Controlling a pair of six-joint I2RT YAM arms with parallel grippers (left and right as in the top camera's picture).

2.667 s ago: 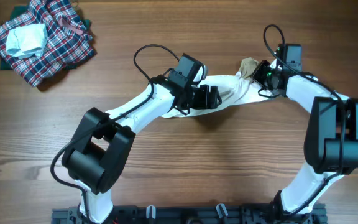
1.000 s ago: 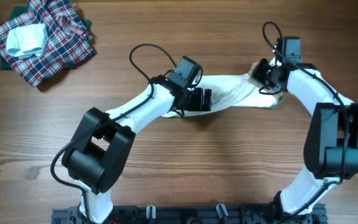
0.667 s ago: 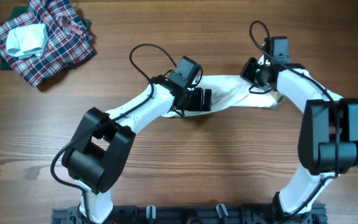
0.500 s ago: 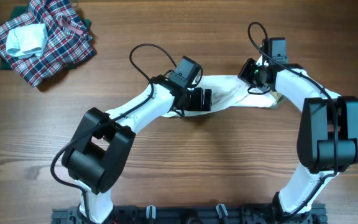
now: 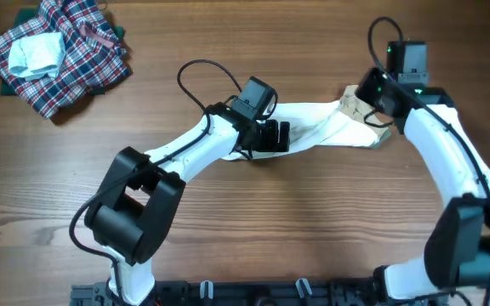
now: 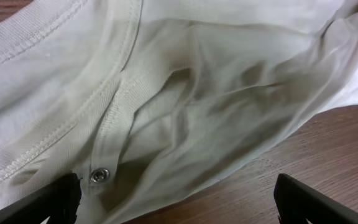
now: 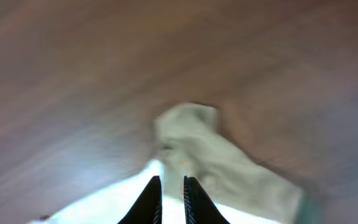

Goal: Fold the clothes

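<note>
The wooden bench (image 5: 313,221) carries the white-and-tan garment (image 5: 326,123) toward its far middle. It is drawn into a long rumpled band running left to right, with its tan end bunched at the right. In the far left corner lies a plaid garment (image 5: 66,59) with a small pale cloth (image 5: 37,53) resting on it. The left claw (image 6: 176,202) sits over the band's left part, fingers spread wide and holding nothing. The right claw (image 7: 171,200) hangs above the tan end, fingers drawn to a slim gap and gripping nothing; its view is blurred. Two metal snaps (image 6: 99,175) sit by the neckline seam.
</note>
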